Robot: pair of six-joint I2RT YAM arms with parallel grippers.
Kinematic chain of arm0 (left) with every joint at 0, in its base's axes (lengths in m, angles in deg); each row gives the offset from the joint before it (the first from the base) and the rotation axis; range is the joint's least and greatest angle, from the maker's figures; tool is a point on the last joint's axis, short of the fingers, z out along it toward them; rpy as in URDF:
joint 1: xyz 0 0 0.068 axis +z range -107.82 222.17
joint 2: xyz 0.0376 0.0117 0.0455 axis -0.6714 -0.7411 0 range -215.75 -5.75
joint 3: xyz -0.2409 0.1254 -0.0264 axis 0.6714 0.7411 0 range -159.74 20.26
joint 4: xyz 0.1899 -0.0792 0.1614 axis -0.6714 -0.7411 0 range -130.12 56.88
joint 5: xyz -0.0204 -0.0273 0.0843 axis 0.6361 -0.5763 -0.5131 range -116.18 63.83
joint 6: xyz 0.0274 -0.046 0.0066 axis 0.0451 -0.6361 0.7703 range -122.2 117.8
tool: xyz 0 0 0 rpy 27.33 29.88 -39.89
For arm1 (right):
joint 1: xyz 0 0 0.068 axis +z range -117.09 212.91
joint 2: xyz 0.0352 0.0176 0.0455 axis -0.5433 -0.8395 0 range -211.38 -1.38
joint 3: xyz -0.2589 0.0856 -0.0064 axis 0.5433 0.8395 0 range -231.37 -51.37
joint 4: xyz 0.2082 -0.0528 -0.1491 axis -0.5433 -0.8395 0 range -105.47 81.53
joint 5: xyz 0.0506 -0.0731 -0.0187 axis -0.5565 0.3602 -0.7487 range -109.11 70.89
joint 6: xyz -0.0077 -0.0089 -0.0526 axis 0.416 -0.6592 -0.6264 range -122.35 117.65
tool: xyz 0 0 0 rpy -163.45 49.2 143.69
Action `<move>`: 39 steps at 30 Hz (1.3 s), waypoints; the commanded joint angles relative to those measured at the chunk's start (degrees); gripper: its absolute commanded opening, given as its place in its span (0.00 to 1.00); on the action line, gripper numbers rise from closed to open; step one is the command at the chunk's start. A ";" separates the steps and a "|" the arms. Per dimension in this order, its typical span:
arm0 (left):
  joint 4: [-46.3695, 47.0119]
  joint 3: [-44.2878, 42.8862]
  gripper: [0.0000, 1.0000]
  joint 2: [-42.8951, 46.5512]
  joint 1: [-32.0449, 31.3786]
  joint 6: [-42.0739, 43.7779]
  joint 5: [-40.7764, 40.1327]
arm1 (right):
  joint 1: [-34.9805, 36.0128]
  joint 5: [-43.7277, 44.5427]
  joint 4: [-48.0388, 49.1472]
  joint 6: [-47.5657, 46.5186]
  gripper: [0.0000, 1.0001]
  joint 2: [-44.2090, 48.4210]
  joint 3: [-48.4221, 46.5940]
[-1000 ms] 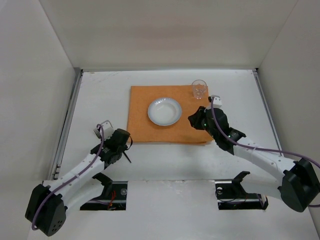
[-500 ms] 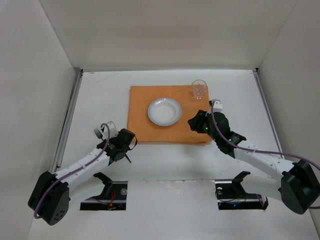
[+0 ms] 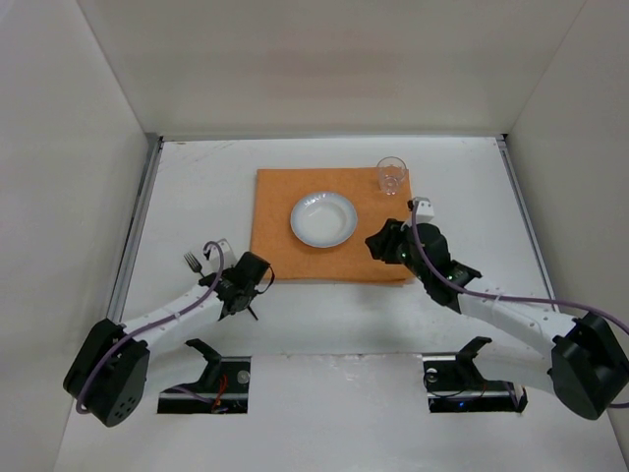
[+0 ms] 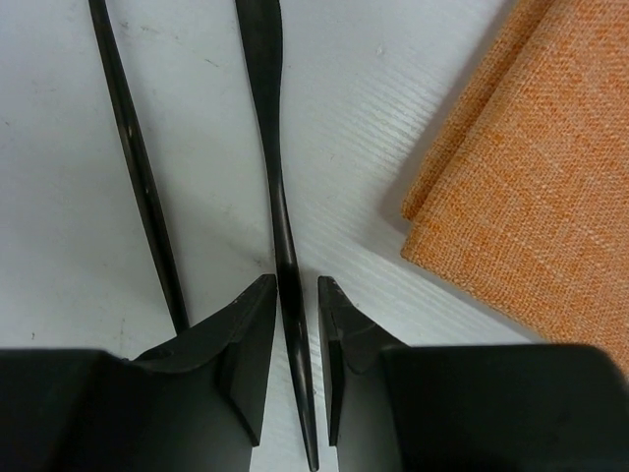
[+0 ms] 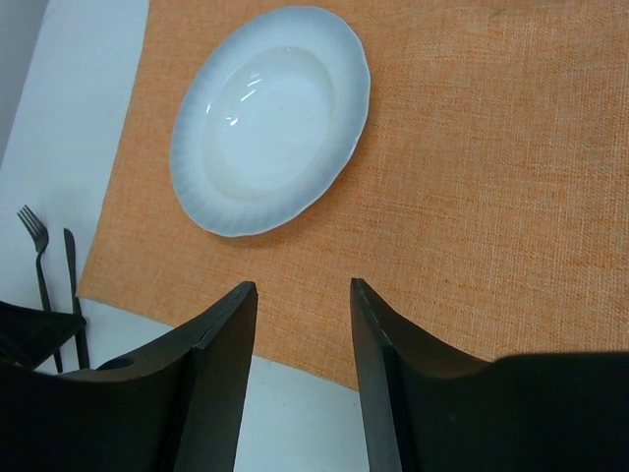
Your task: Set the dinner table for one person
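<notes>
Nearing completion by the look of it, the white worktop (image 3: 197, 177) is carrying plate (image 3: 323, 218) and glass (image 3: 392, 175) on the placemat (image 3: 285, 246), with the fork (image 3: 193, 261) just left, while the left claw (image 4: 295, 285) is straddling the knife (image 4: 278, 197), grip unclear, and the right claw (image 5: 300, 290) is hovering splayed, empty.

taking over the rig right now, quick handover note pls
Left gripper: narrowly open, fingers either side of the knife handle, gaps showing, not clamped.
Right gripper: open, empty, above the placemat, right of the plate.
Done: plate on the placemat, glass at its far right corner.
To do: knife and fork lie side by side on the dinner table, off the placemat's left near corner. The knife probably goes right of the plate, the fork beside it on the left.
</notes>
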 commanded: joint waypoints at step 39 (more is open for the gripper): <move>17.27 -54.31 0.00 -39.45 -19.51 11.80 7.84 | -16.93 3.23 0.28 8.67 0.26 15.14 9.20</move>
